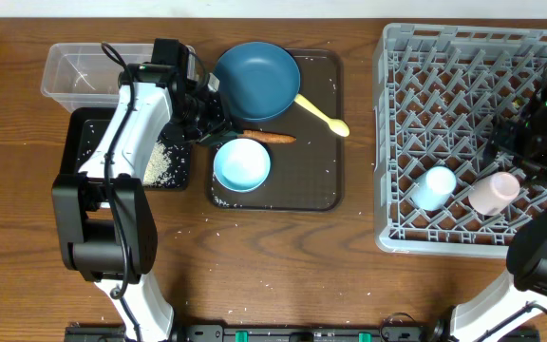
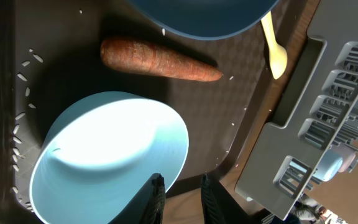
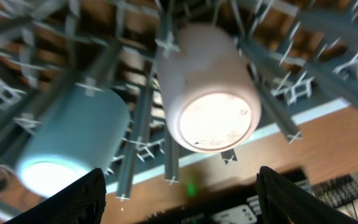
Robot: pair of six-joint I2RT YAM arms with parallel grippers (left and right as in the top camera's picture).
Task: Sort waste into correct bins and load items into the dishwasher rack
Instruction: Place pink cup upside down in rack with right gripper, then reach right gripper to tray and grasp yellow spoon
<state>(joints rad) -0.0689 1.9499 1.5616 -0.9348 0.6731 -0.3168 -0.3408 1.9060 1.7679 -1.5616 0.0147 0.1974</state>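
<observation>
Rack (image 1: 387, 142): blue cup (image 1: 435, 186), pink cup (image 1: 495, 192) in; plate (image 1: 257, 80), bowl (image 1: 242, 163), spoon (image 1: 323, 116), carrot (image 1: 264, 138) pending left of it. Right gripper (image 3: 180, 186) apart; left gripper (image 2: 182, 196) unclear.

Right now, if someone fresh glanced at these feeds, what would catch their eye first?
Probably the big grey dishwasher rack on the right, with the light blue cup and pink cup side by side near its front edge. Next, the dark blue plate and light blue bowl on the brown serving tray mid-table, an orange carrot stick between them and the left gripper close by the bowl.
</observation>
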